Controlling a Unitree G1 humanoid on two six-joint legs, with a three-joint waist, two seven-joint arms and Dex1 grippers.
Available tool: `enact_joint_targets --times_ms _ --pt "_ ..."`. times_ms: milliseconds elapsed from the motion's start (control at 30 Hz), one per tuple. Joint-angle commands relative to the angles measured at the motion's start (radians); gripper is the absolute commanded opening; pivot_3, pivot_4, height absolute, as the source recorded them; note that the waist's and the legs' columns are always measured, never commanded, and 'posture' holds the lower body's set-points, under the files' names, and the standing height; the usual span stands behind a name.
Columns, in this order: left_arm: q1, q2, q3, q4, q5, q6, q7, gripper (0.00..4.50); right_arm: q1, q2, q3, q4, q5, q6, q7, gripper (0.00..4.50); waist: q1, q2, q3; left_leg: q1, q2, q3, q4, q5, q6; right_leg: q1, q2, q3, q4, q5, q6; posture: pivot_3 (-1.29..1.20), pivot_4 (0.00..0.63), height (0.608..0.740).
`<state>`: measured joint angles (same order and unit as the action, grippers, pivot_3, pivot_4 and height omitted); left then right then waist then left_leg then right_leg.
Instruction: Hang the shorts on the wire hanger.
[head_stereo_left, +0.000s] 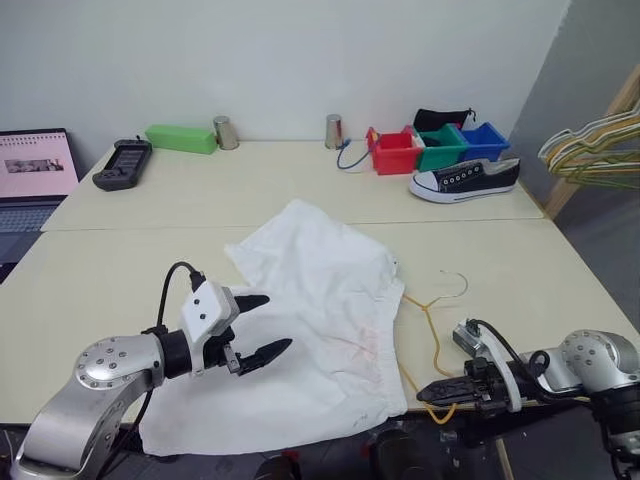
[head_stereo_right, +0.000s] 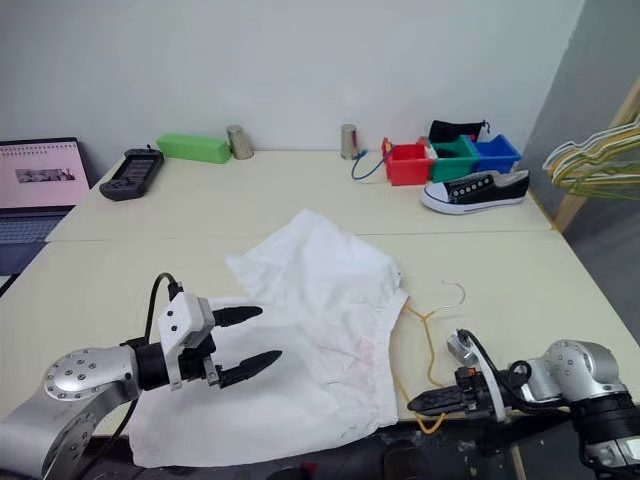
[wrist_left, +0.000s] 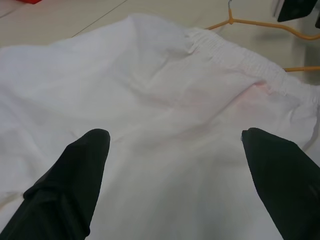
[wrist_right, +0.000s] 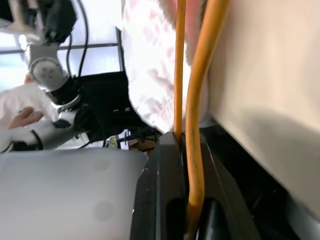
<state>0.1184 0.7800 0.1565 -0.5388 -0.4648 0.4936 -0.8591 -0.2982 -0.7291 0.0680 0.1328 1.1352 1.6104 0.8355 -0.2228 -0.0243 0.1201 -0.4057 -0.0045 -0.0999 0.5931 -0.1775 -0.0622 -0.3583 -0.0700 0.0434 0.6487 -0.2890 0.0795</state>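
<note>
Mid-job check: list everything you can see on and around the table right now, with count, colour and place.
shorts: one, white, spread on table's near half
wire hanger: one, tan-yellow, partly under shorts' right edge
shoe: one, black and white, far right
bins: three, red, green, blue, behind shoe
metal cups: two, silver, far edge
box: one, green, far left
controller: one, black, far left
laptop: one, left of the table
hangers: several, on a rack at right
left gripper: open, over shorts
right gripper: shut on wire hanger, at the table's near edge

The left claw (wrist_left: 175, 145) gapes over the shorts (wrist_left: 150, 100); the wire hanger (wrist_left: 260, 23) lies beyond.
</note>
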Motion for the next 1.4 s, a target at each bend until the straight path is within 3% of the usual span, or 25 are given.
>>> enact_joint_targets --times_ms 33,233,367,567,733,833,1067,1400 --pt "-0.026 -0.003 -0.006 0.011 0.004 -0.022 -0.002 4.49 -0.079 -0.029 -0.092 0.055 0.014 0.004 -0.047 0.0 0.0 0.0 0.0 0.0 0.0 0.0 0.0 0.0 0.0 0.0 0.0 0.0 0.0 0.0 0.0 -0.24 0.046 0.74" --pt "-0.056 -0.005 -0.023 0.028 0.0 -0.024 -0.011 4.49 -0.199 -0.119 -0.126 0.064 0.065 0.004 -0.028 0.0 0.0 0.002 -0.001 0.0 0.0 0.0 0.001 0.0 0.0 0.0 0.0 0.0 0.001 0.0 0.0 -0.26 0.042 0.74" --pt "-0.114 0.017 -0.024 0.024 -0.036 0.01 -0.037 4.49 -0.213 -0.183 -0.077 -0.141 0.027 -0.036 0.025 0.0 -0.001 0.002 -0.001 -0.001 0.0 0.0 0.0 0.0 0.0 0.0 0.001 0.0 0.001 0.0 0.0 -0.27 0.039 0.74" --pt "-0.398 0.102 0.017 0.142 -0.108 0.077 -0.117 4.49 -0.342 -0.174 0.103 -0.199 -0.331 -0.45 0.074 0.0 -0.009 0.003 -0.002 -0.013 0.001 -0.001 0.005 0.001 0.0 -0.013 0.003 0.001 0.005 0.004 0.009 -0.26 0.032 0.74" --pt "-0.757 0.196 -0.036 0.368 -0.083 0.052 -0.263 4.49 -0.472 -0.094 0.265 -0.063 -0.72 -0.881 0.034 0.0 -0.034 0.002 -0.001 -0.014 0.001 -0.002 0.01 0.001 0.001 -0.016 0.004 0.001 0.01 0.005 0.01 -0.24 0.023 0.74" --pt "-0.919 0.176 -0.123 0.566 0.052 -0.106 -0.307 4.49 -0.505 -0.019 0.291 -0.017 -0.872 -1.049 -0.042 0.0 -0.042 0.009 -0.007 -0.013 0.0 -0.001 0.01 0.001 0.001 -0.014 0.004 0.002 0.011 0.005 0.01 -0.24 0.016 0.74" --pt "-1.2 0.051 -0.287 1.019 0.313 -0.499 -0.362 4.49 -0.556 0.072 0.32 0.087 -1.109 -1.284 -0.109 0.0 -0.053 0.01 -0.008 -0.013 -0.001 -0.004 0.01 0.003 -0.002 -0.015 0.003 0.001 0.016 0.006 0.01 -0.23 0.0 0.74" --pt "-1.328 -0.037 -0.385 1.315 0.493 -0.81 -0.44 4.49 -0.532 0.113 0.323 -0.009 -1.282 -1.321 -0.123 0.0 -0.083 0.01 -0.008 -0.013 -0.001 -0.005 0.012 0.003 -0.002 -0.015 0.003 0.001 0.02 0.006 0.01 -0.28 0.0 0.74"
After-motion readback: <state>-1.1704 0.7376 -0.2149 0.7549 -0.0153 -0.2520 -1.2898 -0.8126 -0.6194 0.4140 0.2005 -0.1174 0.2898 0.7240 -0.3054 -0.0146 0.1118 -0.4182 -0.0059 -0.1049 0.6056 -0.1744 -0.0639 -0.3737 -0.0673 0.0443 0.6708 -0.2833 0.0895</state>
